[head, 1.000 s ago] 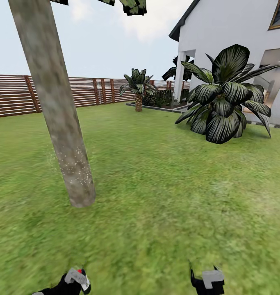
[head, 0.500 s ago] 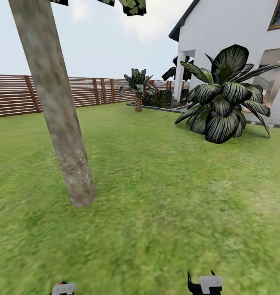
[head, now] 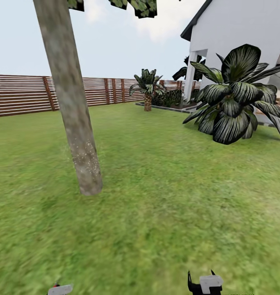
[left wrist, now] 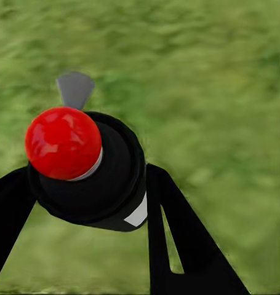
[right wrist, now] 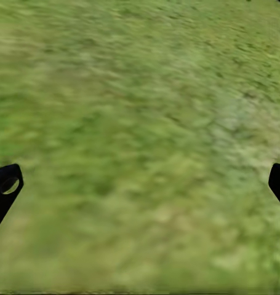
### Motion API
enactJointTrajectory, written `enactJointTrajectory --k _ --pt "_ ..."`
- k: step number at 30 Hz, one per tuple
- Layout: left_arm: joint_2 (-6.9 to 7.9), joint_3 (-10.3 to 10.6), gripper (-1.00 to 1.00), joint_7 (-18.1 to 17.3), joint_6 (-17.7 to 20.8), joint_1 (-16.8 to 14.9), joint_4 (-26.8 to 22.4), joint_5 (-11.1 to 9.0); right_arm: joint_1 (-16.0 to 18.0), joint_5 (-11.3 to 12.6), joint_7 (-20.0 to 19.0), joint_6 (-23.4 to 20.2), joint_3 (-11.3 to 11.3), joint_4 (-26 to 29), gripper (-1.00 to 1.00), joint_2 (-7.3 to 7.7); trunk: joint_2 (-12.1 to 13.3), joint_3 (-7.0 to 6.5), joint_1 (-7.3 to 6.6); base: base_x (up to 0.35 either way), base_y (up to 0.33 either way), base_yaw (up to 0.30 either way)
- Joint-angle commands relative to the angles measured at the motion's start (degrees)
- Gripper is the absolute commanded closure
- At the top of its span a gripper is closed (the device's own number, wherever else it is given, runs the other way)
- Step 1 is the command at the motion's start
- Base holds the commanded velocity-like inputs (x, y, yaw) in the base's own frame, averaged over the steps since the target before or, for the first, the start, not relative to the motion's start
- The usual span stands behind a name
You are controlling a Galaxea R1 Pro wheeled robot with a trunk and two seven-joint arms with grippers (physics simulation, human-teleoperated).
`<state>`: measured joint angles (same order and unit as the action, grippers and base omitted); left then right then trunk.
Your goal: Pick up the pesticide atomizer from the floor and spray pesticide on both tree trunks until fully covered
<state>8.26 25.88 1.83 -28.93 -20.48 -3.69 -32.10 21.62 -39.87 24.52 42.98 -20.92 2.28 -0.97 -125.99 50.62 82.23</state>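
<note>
— What stands at the left of the garden?

— A tree trunk (head: 72, 106), pale and mottled, rising from the lawn (head: 164, 192) with its top tilted to the left. White specks dot its lower part. Behind it runs a brown slat fence (head: 21, 95).

— And the sprayer?

— The left hand (left wrist: 84, 190) pinches the atomizer (left wrist: 90, 172) between its two black fingers (left wrist: 176, 239). In the left wrist view the red knob (left wrist: 63, 142) faces the camera, so the bottle's long axis runs away toward the grass, with a small grey nozzle tip (left wrist: 75, 89) beyond it. In the head view only a grey and red sliver (head: 60, 289) pokes up at the bottom edge, left of centre.

— The right hand?

— The right hand (right wrist: 140, 184) is spread wide, its two black fingertips (right wrist: 4, 187) at opposite edges of the right wrist view with bare grass between them. In the head view it (head: 205, 283) sits low, right of centre.

— Further right?

— A small palm (head: 147, 88) by the fence, a large dark-leaved plant (head: 234, 98), and a white house (head: 238, 28).

— Any change from half a second ago?

— The whole view has shifted right, which is the camera turning. The trunk and plants have not moved.
</note>
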Motion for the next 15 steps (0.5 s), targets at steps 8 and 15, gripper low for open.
enactJointTrajectory --k 8,15 --pt "0.09 -0.02 1.0 0.01 -0.03 0.0 0.0 -2.78 0.0 0.06 0.08 0.0 -0.01 0.05 -1.0 0.0 0.0 0.0 0.0 -0.141 -0.219 0.279" --pt "0.07 -0.02 1.0 0.01 0.01 0.0 0.0 -2.79 0.0 0.04 0.09 0.0 0.0 0.0 -1.0 0.0 0.0 0.0 0.0 -0.002 -0.202 0.279"
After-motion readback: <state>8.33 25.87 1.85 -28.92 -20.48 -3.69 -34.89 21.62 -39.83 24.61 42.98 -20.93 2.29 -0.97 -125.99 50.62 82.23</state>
